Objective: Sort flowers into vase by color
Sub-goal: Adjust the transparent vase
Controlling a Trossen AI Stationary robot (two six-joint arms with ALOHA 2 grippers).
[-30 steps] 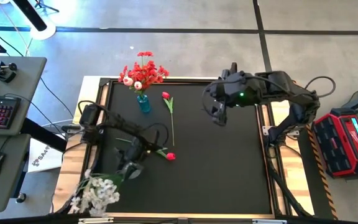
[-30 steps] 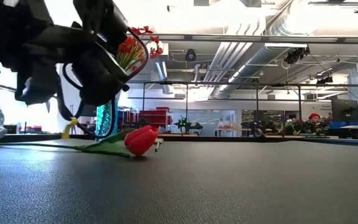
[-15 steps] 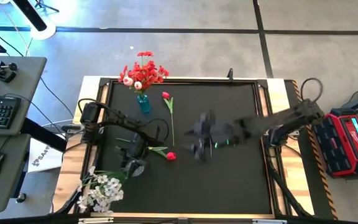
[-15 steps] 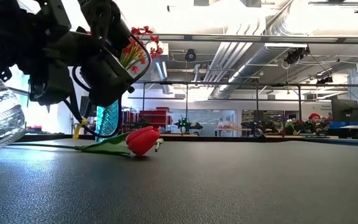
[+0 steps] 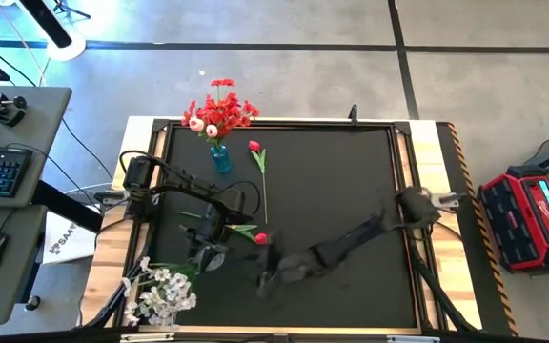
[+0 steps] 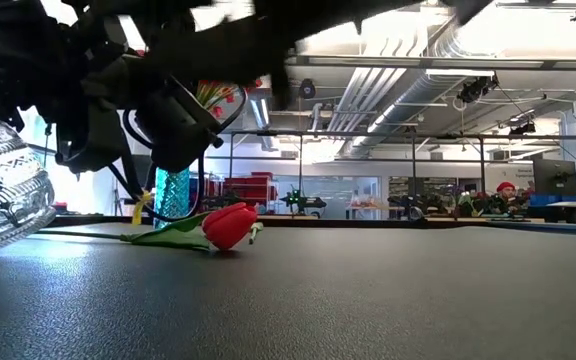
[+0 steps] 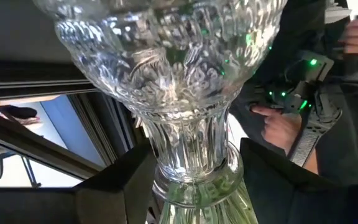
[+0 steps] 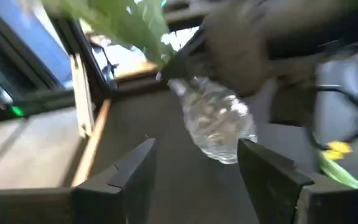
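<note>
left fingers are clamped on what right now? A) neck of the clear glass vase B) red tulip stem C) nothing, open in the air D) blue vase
A: in the left wrist view the left gripper has a finger on each side of the clear glass vase, at its ribbed neck.

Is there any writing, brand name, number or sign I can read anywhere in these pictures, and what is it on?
None can be read.
White sheet lying left of the table: a dark mark or logo, too small to read.
Red case on the floor right of the table: a pale label, too small to read.
Room behind the table in the low view: no sign is legible.
Glass vase in the left gripper: cut pattern only, no lettering.
</note>
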